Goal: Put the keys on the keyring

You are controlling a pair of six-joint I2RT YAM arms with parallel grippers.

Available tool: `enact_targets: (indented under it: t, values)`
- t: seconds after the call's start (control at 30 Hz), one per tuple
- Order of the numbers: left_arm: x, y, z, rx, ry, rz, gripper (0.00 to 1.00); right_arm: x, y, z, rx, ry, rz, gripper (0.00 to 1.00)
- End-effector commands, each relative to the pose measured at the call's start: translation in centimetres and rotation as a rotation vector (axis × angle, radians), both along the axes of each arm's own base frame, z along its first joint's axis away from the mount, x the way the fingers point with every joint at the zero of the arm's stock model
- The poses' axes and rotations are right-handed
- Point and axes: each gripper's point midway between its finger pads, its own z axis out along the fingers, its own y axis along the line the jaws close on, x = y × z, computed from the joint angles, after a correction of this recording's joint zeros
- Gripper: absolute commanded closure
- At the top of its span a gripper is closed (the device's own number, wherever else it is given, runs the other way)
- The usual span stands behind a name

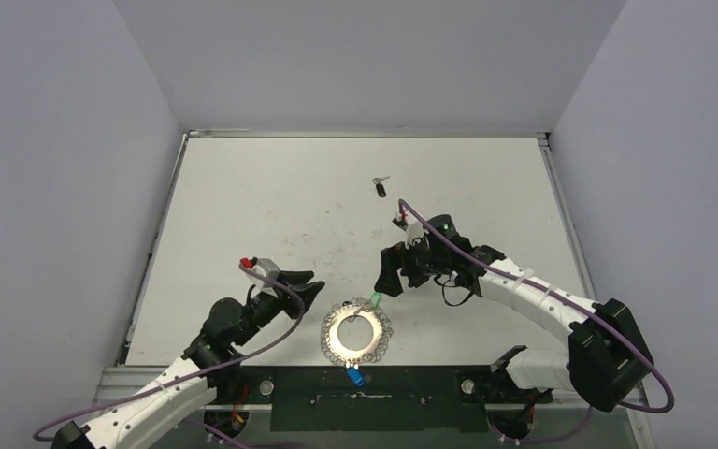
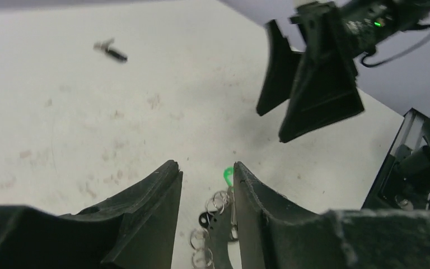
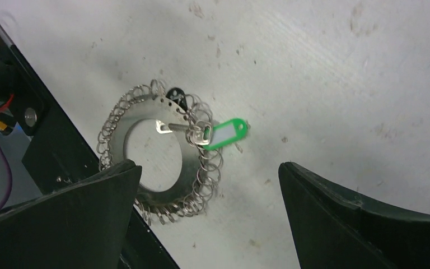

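**A:** Left arm (image 1: 234,323) is at the near-left of the desk (image 1: 271,206). Left jaws are a little apart with nothing between them, tips pointing level to the right, above the desk.

**B:** Where's the ring?

**A:** Flat on the desk, mid near edge, just beside the black mounting strip (image 1: 374,398). Green tag (image 1: 375,299) is on its far rim and the blue key (image 1: 354,377) at its near rim. The right wrist view shows one black-headed key (image 3: 174,96) lying on the rim next to the green tag. Can't tell if it's threaded on.

**B:** Other one?

**A:** The loose key (image 1: 380,187) is well off toward the far edge, right of centre.

**B:** Handling?

**A:** My read is the keys are tiny, light and stiff. They lie flat, so they'll likely skate when pinched. Take one by the black head and keep the hole clear. The ring looks like a rigid plate with floppy, snag-prone loops round the rim, so hold the plate edge, away from the tags.

**B:** Right side?

**A:** Right arm (image 1: 524,290) reaches in from the near-right. Right jaws are wide apart and empty, hanging over the desk between the ring and the loose key.

**B:** Surface, room?

**A:** White matte top, scuffed, with brownish smudges. Plain grey walls (image 1: 56,187) on three sides.
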Motion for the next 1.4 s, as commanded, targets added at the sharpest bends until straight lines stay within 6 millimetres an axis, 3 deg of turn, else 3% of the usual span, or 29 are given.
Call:
enact_targets:
  t: [0.0, 0.17, 0.27, 0.43, 0.73, 0.83, 0.87, 0.97, 1.13, 1.23, 1.37]
  values:
    - [1.9, 1.8, -3.7, -0.154, 0.495, 0.236, 0.61, -0.5, -1.3, -2.1, 0.001, 0.121, -0.171, 0.00]
    - [0.9, 1.7, -7.8, -0.054, 0.719, 0.271, 0.46, -3.4, -1.8, -5.8, 0.035, 0.288, -0.249, 0.02]
    - [-0.5, 1.3, -10.4, 0.014, 0.850, 0.252, 0.37, -4.7, -1.9, -6.8, 0.070, 0.352, -0.284, 0.06]
    - [-2.4, 0.7, -12.9, 0.057, 0.993, 0.210, 0.24, -5.9, -1.3, -7.8, 0.105, 0.414, -0.307, 0.13]
    - [-4.3, 1.3, -15.3, 0.099, 1.134, 0.222, 0.15, -5.9, 3.3, -8.6, 0.109, 0.451, -0.227, 0.47]
    - [-4.6, 1.7, -15.7, 0.111, 1.167, 0.245, 0.15, -4.5, 4.5, -8.3, 0.084, 0.420, -0.198, 0.64]
    - [-4.6, 1.6, -15.7, 0.114, 1.170, 0.239, 0.15, -3.8, 4.8, -8.1, 0.073, 0.404, -0.194, 0.66]
    - [-4.5, 1.3, -15.5, 0.142, 1.176, 0.221, 0.18, -2.2, 4.9, -7.7, 0.020, 0.348, -0.189, 0.63]
    - [-4.2, 1.3, -15.1, 0.198, 1.193, 0.238, 0.21, -1.3, 2.7, -7.2, -0.127, 0.268, -0.199, 0.45]
    - [-4.0, 0.9, -15.0, 0.207, 1.202, 0.235, 0.22, -2.0, 1.4, -6.4, -0.181, 0.242, -0.205, 0.35]
    - [-3.8, 0.6, -15.1, 0.224, 1.225, 0.233, 0.25, -4.2, 1.1, -5.8, -0.229, 0.226, -0.193, 0.32]
